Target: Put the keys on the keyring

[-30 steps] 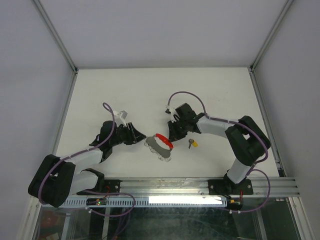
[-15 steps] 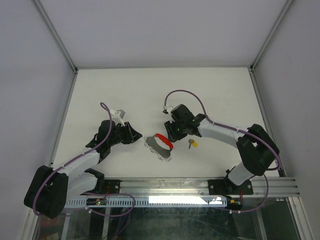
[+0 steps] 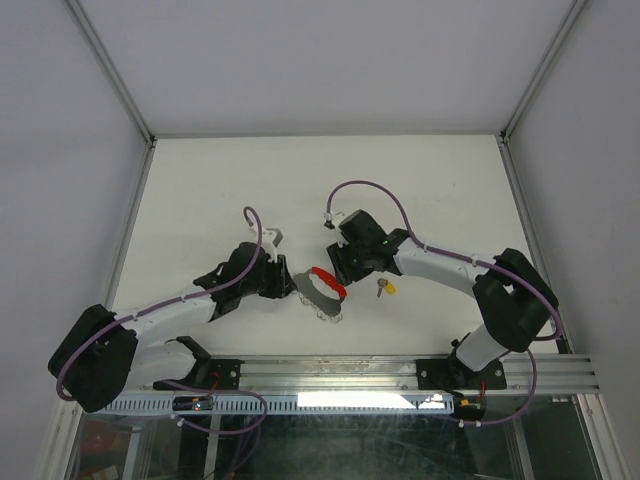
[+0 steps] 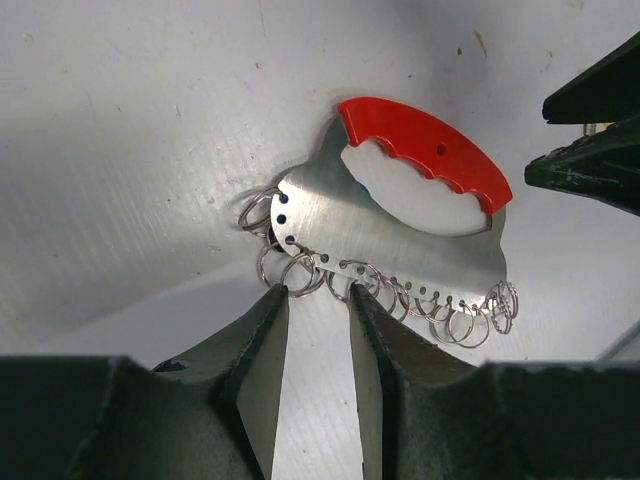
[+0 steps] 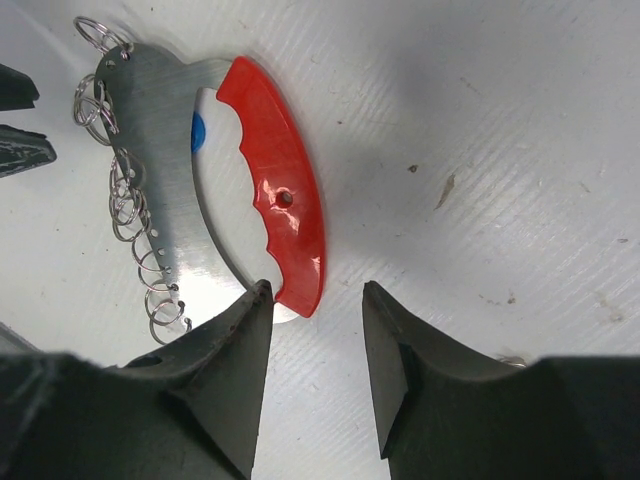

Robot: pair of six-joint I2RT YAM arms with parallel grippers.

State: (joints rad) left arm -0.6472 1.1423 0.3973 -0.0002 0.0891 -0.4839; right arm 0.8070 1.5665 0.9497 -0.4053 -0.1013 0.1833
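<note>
The keyring (image 3: 321, 287) is a curved red tab on a silvery plate edged with several small rings, and it lies flat on the table. My left gripper (image 3: 287, 284) is at its left side. In the left wrist view the gripper (image 4: 318, 296) is open a little, with its tips touching the row of rings (image 4: 300, 272). My right gripper (image 3: 346, 270) is open. In the right wrist view the gripper (image 5: 316, 292) straddles the lower end of the red tab (image 5: 280, 190). The yellow-headed key (image 3: 386, 288) lies just right of the keyring. A blue spot (image 5: 197, 131) shows under the plate.
The white table (image 3: 250, 180) has metal frame posts at its sides and a rail along its near edge (image 3: 330, 370). The other gripper's dark fingers show at the edge of the left wrist view (image 4: 590, 165) and of the right wrist view (image 5: 20, 150).
My left arm has turned its gripper, which is still at the keyring's left edge. My right gripper has opened wider.
</note>
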